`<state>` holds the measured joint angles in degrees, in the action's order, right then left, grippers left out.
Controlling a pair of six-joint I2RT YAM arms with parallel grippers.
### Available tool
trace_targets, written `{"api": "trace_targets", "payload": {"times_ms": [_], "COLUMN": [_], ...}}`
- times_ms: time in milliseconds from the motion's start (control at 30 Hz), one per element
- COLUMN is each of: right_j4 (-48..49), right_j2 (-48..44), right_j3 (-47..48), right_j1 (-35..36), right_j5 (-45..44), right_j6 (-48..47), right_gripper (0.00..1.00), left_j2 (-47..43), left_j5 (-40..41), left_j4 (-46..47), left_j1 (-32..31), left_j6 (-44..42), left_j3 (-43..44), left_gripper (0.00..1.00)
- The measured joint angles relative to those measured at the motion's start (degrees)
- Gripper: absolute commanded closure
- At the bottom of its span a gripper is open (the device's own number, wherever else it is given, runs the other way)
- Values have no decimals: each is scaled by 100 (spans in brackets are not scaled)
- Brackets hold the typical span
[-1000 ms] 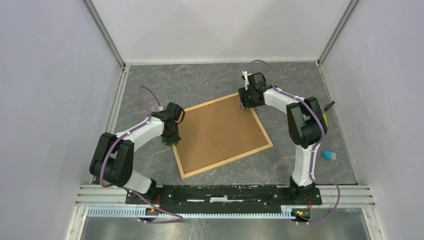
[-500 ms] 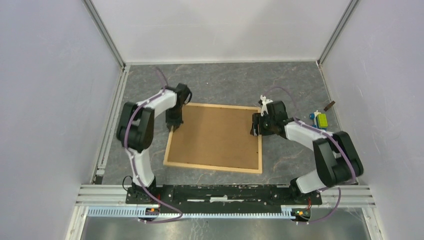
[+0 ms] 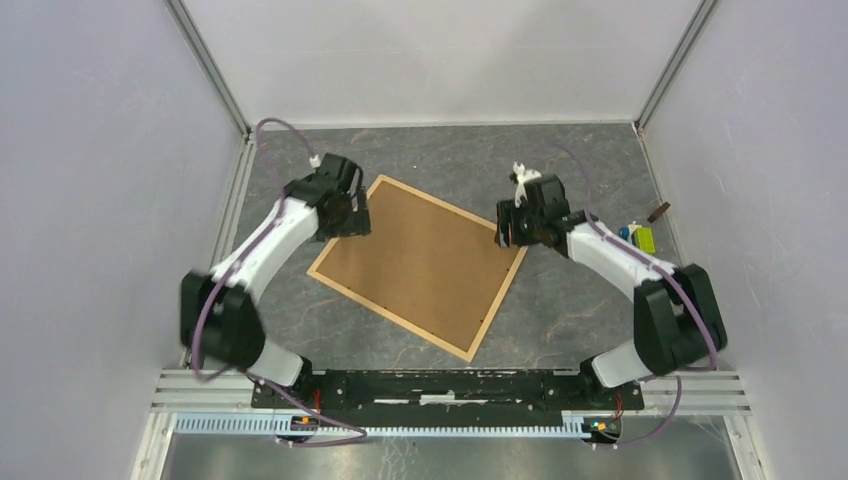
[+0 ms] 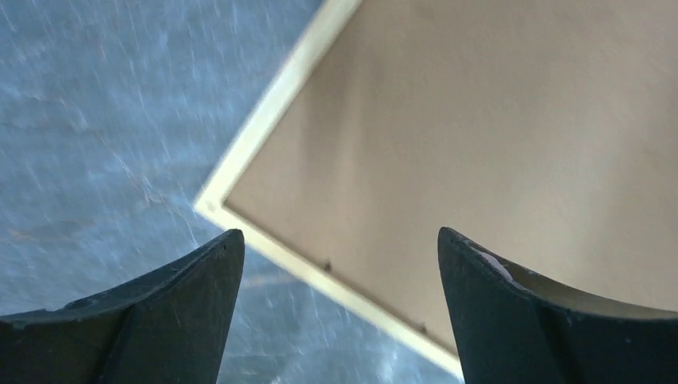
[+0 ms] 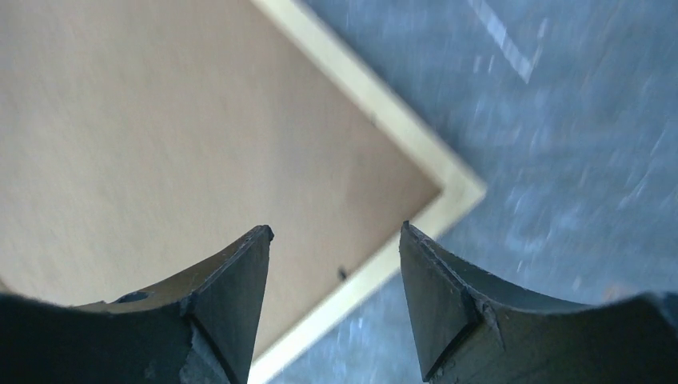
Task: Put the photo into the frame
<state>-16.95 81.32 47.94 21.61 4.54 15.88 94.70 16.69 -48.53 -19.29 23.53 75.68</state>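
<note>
Frame face down mid-table, photo nowhere in sight

One frame [image 3: 389, 314] lies flat at the table's [image 3: 440, 160] centre with one brown backing board [image 3: 420, 265] filling it, so I judge the print is either already underneath or not yet loaded; I cannot tell which. No photo shows. Two claws hover over it: the left claw [image 3: 352, 215] at the frame's 10 o'clock edge, spread wide and empty, and the right claw [image 3: 507, 232] at its 2 o'clock corner, parted and empty. Three small items sit at 3 o'clock: one yellow-green block [image 3: 641, 239], one blue piece, one brown piece [image 3: 658, 212].
</note>
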Motion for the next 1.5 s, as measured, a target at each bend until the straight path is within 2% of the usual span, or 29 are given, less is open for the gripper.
{"api": "trace_targets", "payload": {"times_ms": [167, 267, 367, 433, 500, 667, 767, 900, 1033, 1133, 1300, 1500], "right_j4": [201, 378, 391, 387, 516, 927, 1045, 1187, 1318, 1311, 538, -328], "right_j2": [1235, 1860, 2337, 2511, 2514, 2175, 1934, 1521, 949, 385, 85, 81], "right_j3": [1370, 1711, 1759, 1729, 1593, 1034, 699, 181, -466, -1025, -1027, -621], "right_j1": [-234, -385, -568, -654, -717, -745, -741, -745, -804, -855, -756, -713], "right_j5": [321, 656, 1025, 1180, 1274, 1384, 1419, 1405, 1283, 1311, 1193, 933], "right_j6": [-208, -251, -267, -264, -258, -243, -225, -256, -315, -337, -463, -634], "right_gripper": [35, 35, 36, 37, 37, 37, 38, 38, 38, 38, 40, 49], "left_j2": [-2586, -3316, -3381, -3281, -3084, -2465, -2011, -1611, -1456, -1204, -592, -518], "left_j5": [-804, -962, -1202, -1255, -1255, -1233, -1193, -1248, -1316, -1241, -870, -754], "left_j4": [107, 96, 343, 511, 647, 1082, 1386, 1408, 1261, 1185, 1495, 1725], "left_j1": [-251, -1034, -1965, -2225, -2337, -2371, -2358, -2166, -1834, -1447, -946, -603], "left_j6": [850, 1663, 2610, 3069, 3434, 4017, 4190, 4199, 4124, 3615, 2356, 1217], "left_j3": [-1891, -2750, -3338, -3591, -3740, -3777, -3779, -3648, -3512, -3222, -2594, -2529], "left_gripper": [1, 4, 7, 12, 18, 21, 28, 54, 75, 89, 90, 95]}}
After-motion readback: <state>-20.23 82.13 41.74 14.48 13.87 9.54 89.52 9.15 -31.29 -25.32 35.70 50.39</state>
